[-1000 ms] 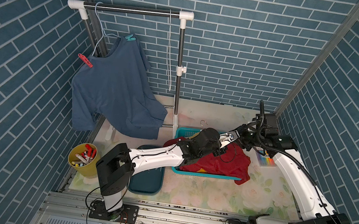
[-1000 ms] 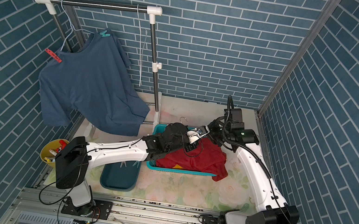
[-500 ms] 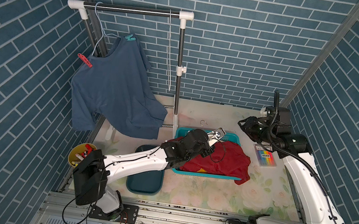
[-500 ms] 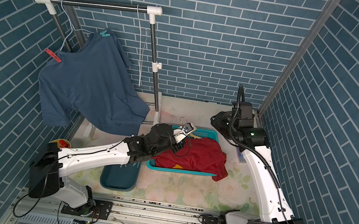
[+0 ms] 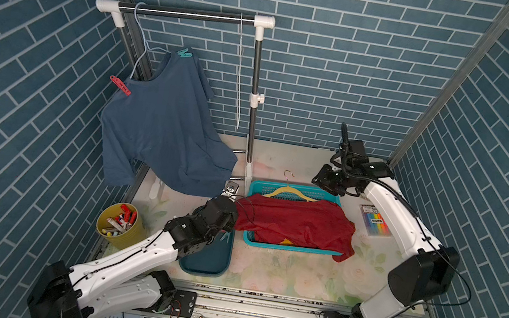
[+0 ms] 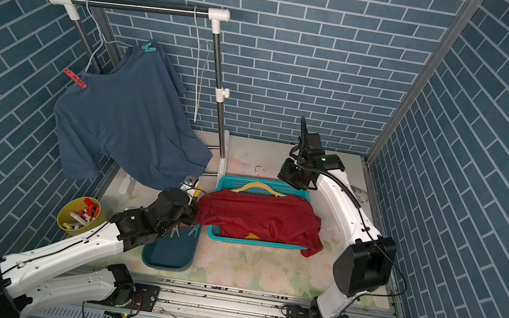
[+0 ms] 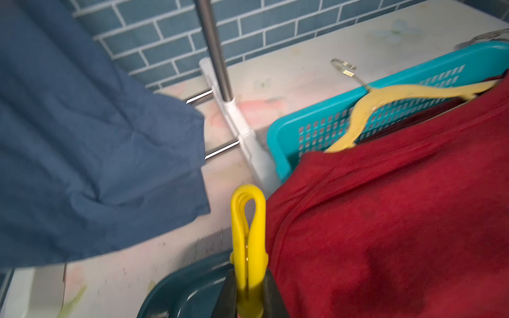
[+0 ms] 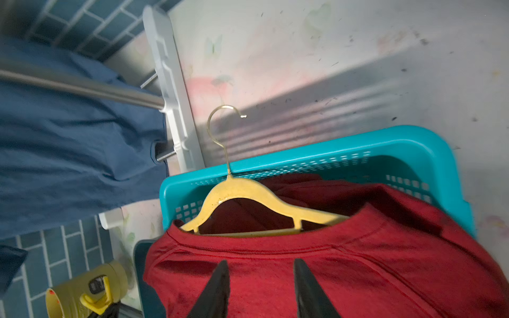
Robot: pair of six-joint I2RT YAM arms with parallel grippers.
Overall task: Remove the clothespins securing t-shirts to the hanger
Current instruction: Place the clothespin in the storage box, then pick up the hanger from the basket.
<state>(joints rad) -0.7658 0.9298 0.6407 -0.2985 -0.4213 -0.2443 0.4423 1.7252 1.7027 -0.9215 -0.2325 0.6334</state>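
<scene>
A slate blue t-shirt (image 5: pixel 165 125) hangs on a pale hanger from the rail. A red clothespin (image 5: pixel 120 85) and a teal clothespin (image 5: pixel 184 53) clip its two shoulders. A dark red t-shirt (image 5: pixel 298 222) lies over the teal basket (image 5: pixel 259 188) with a yellow hanger (image 8: pixel 248 192) in its neck. An orange-yellow bit of cloth (image 5: pixel 288 241) shows under it. My left gripper (image 7: pixel 249 286) is shut on a yellow clothespin (image 7: pixel 248 220), above the dark tray (image 6: pixel 169 253) beside the red shirt's sleeve. My right gripper (image 8: pixel 261 289) stands open and empty above the basket's back right.
Two loose clothespins (image 6: pixel 176 231) lie in the dark tray. A yellow cup of markers (image 5: pixel 121 225) stands front left, and a box of coloured pens (image 5: pixel 374 220) lies right of the basket. The rack's post (image 5: pixel 254 97) and white foot (image 7: pixel 248 143) stand just by the basket's back left corner.
My left arm has drawn back leftward off the red shirt with the yellow clothespin in it. My right arm has moved toward the back left.
</scene>
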